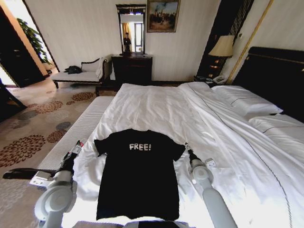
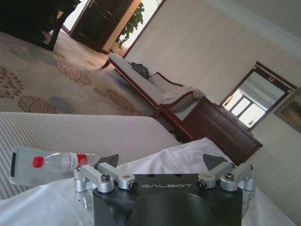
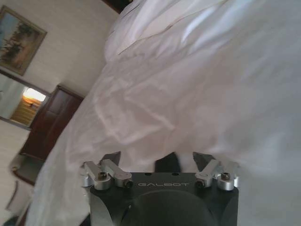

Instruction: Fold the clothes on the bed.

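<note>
the black t-shirt lies flat and unfolded on the bed, flanked by the left gripper and right gripper, both spread wide, so all folding remains.

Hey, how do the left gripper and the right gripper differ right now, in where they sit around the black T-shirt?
The left gripper sits by the T-shirt's left sleeve, at the duvet's edge near the grey bench; the right gripper sits by the right sleeve, over the bed's white duvet. A small red-capped bottle lies near the left gripper, with nothing like it by the right gripper. Both are open, flanking the flat shirt.
</note>
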You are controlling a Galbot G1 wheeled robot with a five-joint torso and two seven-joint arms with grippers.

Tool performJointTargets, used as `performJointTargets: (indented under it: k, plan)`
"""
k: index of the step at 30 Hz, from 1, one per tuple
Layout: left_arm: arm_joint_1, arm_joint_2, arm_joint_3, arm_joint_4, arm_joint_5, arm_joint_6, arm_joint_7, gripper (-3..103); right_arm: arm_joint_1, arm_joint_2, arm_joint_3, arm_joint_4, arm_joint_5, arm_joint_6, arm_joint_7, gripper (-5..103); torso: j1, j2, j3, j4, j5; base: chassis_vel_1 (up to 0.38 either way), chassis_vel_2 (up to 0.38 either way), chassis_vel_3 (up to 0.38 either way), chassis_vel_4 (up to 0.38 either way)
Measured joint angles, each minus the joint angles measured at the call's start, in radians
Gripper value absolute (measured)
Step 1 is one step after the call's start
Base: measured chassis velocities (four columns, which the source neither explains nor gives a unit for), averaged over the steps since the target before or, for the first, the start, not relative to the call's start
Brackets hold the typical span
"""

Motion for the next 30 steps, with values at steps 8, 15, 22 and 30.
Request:
performJointTargets:
  k: [8, 15, 22, 30]
  plan:
    - [-0.034, 0.120, -0.067, 0.028, 0.022, 0.046, 0.019, 100, 0.027, 0.001, -0.028, -0.038, -0.022, -0.007, -0.010, 58, 0.000, 0.000, 0.000, 0.0000, 0.0001, 0.000, 0.000, 0.000, 0.000]
    - [-0.044, 0.147, -0.065, 0.053, 0.035, 0.059, 0.022, 100, 0.036, 0.003, -0.033, -0.060, -0.051, -0.007, -0.005, 56, 0.000, 0.000, 0.000, 0.0000, 0.0003, 0.000, 0.000, 0.000, 0.000]
    - [-0.048, 0.117, -0.031, 0.077, 0.061, 0.057, 0.022, 100, 0.029, 0.003, -0.028, -0.051, -0.083, -0.005, 0.005, 83, 0.000, 0.000, 0.000, 0.0000, 0.0001, 0.000, 0.000, 0.000, 0.000]
    - [-0.041, 0.107, -0.022, 0.071, 0.069, 0.055, 0.019, 100, 0.038, 0.002, -0.026, -0.084, -0.074, 0.004, 0.001, 100, 0.000, 0.000, 0.000, 0.0000, 0.0002, 0.000, 0.000, 0.000, 0.000]
